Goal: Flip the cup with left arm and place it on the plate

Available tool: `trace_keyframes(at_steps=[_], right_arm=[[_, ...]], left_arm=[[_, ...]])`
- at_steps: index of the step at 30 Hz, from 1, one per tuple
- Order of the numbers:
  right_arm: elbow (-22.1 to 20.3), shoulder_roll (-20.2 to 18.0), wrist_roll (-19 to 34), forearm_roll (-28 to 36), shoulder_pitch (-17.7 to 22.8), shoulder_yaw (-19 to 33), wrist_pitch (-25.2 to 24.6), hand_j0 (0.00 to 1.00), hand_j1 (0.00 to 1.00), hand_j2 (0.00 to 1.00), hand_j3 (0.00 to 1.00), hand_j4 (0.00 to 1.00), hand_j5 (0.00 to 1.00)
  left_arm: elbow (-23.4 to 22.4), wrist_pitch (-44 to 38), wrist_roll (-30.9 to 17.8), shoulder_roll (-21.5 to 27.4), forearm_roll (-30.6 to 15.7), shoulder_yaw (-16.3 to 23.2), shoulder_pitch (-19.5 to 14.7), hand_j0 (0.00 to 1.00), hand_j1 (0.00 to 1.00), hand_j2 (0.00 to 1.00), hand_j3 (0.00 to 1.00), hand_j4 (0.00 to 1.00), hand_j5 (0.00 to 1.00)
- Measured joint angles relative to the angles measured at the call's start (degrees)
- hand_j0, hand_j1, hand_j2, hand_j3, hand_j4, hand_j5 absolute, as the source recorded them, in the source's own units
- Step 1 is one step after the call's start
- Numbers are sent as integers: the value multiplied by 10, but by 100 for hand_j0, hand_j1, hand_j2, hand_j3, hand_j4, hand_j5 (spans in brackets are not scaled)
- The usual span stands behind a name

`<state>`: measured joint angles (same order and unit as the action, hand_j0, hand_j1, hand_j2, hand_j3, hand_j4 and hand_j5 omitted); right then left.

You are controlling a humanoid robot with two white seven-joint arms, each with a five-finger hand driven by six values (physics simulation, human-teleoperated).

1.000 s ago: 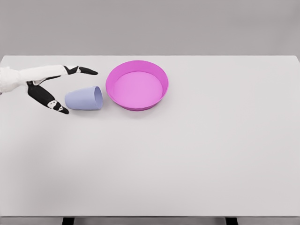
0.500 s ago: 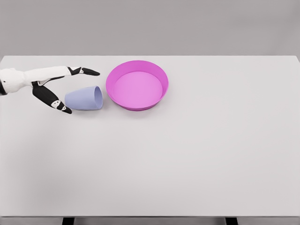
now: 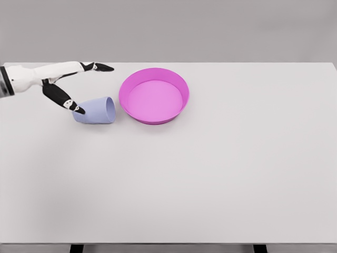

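Near the tabletop's (image 3: 221, 174) far left corner, the cup (image 3: 96, 110) lay on its side, mouth toward the plate (image 3: 154, 95) just beside it. The left hand (image 3: 66, 84) straddled its base, spread wide and holding nothing, thumb tip seemingly touching. A second earlier the hand sat lower and farther left.

A broad white table (image 3: 210, 179) stands before a plain grey wall (image 3: 210, 29).

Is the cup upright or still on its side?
On its side. The cup lies on the table, its open mouth facing right toward the pink plate, not in it.
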<state>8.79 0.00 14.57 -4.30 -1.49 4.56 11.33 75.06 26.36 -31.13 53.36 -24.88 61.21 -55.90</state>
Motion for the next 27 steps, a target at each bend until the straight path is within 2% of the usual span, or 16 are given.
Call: trace_keyframes(at_steps=[1, 3, 4, 7, 10, 13, 18, 20, 21, 27], right_arm=[[0, 0, 0, 0, 0, 0, 0, 100, 100, 100, 100, 100, 100], [0, 0, 0, 0, 0, 0, 0, 100, 100, 100, 100, 100, 100], [0, 0, 0, 0, 0, 0, 0, 100, 100, 100, 100, 100, 100], [0, 0, 0, 0, 0, 0, 0, 100, 100, 100, 100, 100, 100], [0, 0, 0, 0, 0, 0, 0, 100, 100, 100, 100, 100, 100], [0, 0, 0, 0, 0, 0, 0, 100, 100, 100, 100, 100, 100], [0, 0, 0, 0, 0, 0, 0, 100, 100, 100, 100, 100, 100], [0, 0, 0, 0, 0, 0, 0, 100, 100, 100, 100, 100, 100], [0, 0, 0, 0, 0, 0, 0, 100, 100, 100, 100, 100, 100], [0, 0, 0, 0, 0, 0, 0, 100, 100, 100, 100, 100, 100]], left_arm=[[19, -24, 2, 8, -2, -9, 8, 100, 100, 100, 100, 100, 100], [64, -86, 6, 25, -1, -47, 66, 100, 100, 100, 100, 100, 100], [84, -118, 7, 30, 2, -71, 81, 100, 100, 100, 100, 100, 100], [125, -201, 8, 38, 22, -121, 81, 100, 100, 100, 100, 100, 100], [156, -273, 8, 44, 55, -146, 80, 100, 100, 100, 100, 100, 100], [179, -324, 5, 46, 120, -155, 83, 100, 100, 100, 100, 100, 100], [190, -349, 3, 37, 207, -155, 91, 100, 100, 100, 100, 100, 100], [192, -352, 4, 31, 222, -155, 95, 100, 100, 100, 100, 100, 100], [193, -352, 5, 29, 226, -156, 109, 100, 100, 100, 100, 100, 100], [198, -352, 7, 18, 234, -156, 117, 100, 100, 100, 100, 100, 100]])
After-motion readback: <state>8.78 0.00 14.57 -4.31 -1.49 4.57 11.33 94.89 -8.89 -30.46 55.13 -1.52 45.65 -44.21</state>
